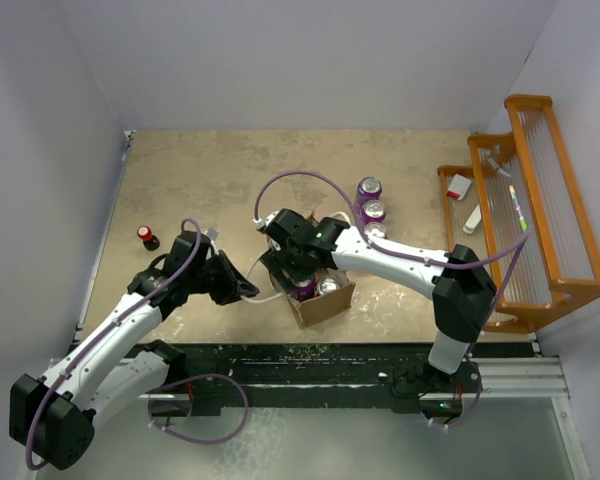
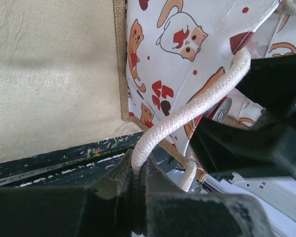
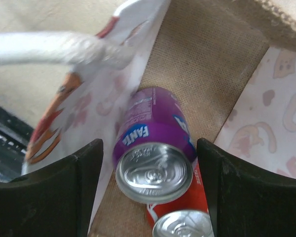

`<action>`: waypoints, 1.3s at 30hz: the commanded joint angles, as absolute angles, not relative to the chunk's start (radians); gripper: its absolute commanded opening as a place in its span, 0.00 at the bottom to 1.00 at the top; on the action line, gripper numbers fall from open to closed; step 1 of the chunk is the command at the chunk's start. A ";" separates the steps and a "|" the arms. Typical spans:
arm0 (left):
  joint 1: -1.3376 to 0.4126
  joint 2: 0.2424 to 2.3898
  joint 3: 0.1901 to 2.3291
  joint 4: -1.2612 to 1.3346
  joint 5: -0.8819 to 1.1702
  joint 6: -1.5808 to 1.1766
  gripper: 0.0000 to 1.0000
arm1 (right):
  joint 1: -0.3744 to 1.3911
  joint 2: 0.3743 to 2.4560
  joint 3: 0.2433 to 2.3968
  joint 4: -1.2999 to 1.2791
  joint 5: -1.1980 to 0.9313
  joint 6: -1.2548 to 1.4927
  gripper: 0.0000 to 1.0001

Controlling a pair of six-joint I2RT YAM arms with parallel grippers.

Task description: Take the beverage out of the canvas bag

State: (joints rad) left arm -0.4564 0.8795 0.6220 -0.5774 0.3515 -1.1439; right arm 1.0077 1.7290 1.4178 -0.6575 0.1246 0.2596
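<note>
From above, the tan-brown rectangular canvas bag stands open on the mottled beige table, just ahead of the arm bases. The left gripper sits at the bag's left side, where the white rope handle stretches out to it. The right gripper reaches down into the bag's mouth, where a purple soda can and a second can show their tops. Three more purple cans stand in a row behind the bag. A small red-and-black object sits far left, and an orange slatted rack lines the right edge.

In the left wrist view, the left gripper is clamped on the white rope handle, which crosses the bag's cat-printed pale lining.

In the right wrist view, the right gripper has its jaws apart on either side of the purple soda can, labelled Fanta, inside the bag. The second can, red, touches it. Whether the pads meet the can is hard to tell.
</note>
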 commanded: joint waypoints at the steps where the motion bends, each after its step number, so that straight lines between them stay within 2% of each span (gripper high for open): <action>1: -0.457 0.846 0.619 -0.577 0.340 -1.174 0.00 | 1.012 1.788 1.414 -0.698 0.148 0.305 0.77; 9: -0.456 0.834 0.617 -0.580 0.337 -1.186 0.00 | 1.012 1.847 1.405 -0.705 0.166 0.315 0.75; 12: -0.456 0.837 0.617 -0.578 0.336 -1.186 0.00 | 1.012 1.846 1.397 -0.707 0.160 0.320 0.70; 22: -0.456 0.863 0.621 -0.561 0.345 -1.177 0.00 | 1.012 1.791 1.425 -0.724 0.166 0.324 0.42; 25: -0.456 0.864 0.622 -0.560 0.344 -1.175 0.00 | 1.012 1.775 1.451 -0.743 0.181 0.326 0.29; 28: -0.456 0.864 0.623 -0.560 0.344 -1.174 0.00 | 1.012 1.760 1.478 -0.770 0.159 0.349 0.20; 39: -0.456 0.846 0.616 -0.572 0.342 -1.176 0.00 | 1.011 1.682 1.508 -0.750 0.205 0.369 0.05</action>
State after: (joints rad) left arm -0.4564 0.8635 0.6220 -0.5880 0.3443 -1.1675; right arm 1.0077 1.7630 1.4467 -0.7422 0.1665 0.3462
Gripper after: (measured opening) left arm 0.061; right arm 0.681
